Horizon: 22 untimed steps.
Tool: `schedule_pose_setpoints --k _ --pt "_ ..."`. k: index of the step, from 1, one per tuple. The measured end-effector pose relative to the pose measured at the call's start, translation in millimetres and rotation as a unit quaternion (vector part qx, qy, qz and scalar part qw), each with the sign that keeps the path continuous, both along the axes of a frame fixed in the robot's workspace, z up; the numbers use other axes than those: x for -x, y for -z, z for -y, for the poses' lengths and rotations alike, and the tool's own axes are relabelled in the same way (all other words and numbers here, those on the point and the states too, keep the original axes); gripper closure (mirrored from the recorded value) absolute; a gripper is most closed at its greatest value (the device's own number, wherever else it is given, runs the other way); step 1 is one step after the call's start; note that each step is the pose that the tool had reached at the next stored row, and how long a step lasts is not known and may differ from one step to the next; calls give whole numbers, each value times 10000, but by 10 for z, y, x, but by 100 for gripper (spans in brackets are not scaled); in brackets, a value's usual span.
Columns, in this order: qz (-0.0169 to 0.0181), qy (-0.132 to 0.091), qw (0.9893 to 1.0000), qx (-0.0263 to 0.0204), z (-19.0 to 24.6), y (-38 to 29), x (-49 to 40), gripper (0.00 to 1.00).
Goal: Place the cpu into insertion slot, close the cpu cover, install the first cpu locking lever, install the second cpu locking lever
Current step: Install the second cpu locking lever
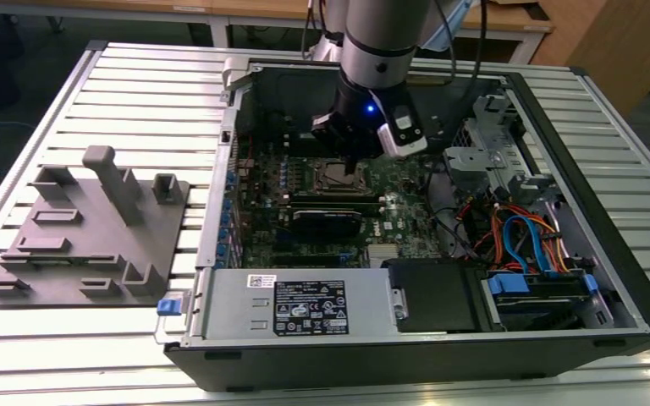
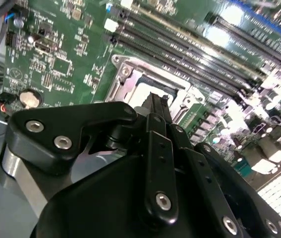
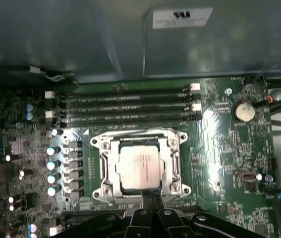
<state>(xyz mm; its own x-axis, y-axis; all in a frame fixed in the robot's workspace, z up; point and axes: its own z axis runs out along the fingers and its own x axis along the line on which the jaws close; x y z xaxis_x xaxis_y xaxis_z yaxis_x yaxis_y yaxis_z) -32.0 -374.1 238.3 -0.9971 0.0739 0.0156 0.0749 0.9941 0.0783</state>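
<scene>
Black fingers of the gripper (image 3: 152,197) are pressed together with nothing between them, their tips meeting just at the edge of the socket in the first wrist view. In the second wrist view the gripper (image 2: 156,101) points down at the same spot, the joined tips right at the metal frame. In the exterior view the gripper (image 1: 351,173) hangs low inside the open case (image 1: 630,279), over the upper middle of the motherboard (image 1: 260,227).

Under the tips, the cpu (image 3: 139,166) lies flat in the slot (image 3: 105,166), its silvery top showing through the square cut-out of the cover (image 3: 171,163), which lies down over it. So the chip looks seated and the cover looks closed; the work in hand is, by my judgement, the locking levers. I cannot tell from these pictures whether either lever is already latched.

With the closed tips so near the frame edge, the next move seems to call for a push with the fingertips against a thin wire lever, pressed down and tucked under its catch, with care not to slip onto the memory slots (image 3: 130,106) just beside the socket or the capacitors (image 3: 53,163) on its other flank.

Outside the case, a grey fixture (image 1: 88,237) sits on the slatted table (image 1: 31,355) at the exterior view's left.
</scene>
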Motion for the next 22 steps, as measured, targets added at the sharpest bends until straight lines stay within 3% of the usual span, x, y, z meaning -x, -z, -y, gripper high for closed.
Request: schedule_pose_setpoints --k 13,18,22 --pt "0 0 10000 1 34 0 0 90" --pt "0 0 10000 0 79 1 0 90" --pt "0 0 10000 1 146 0 0 90"
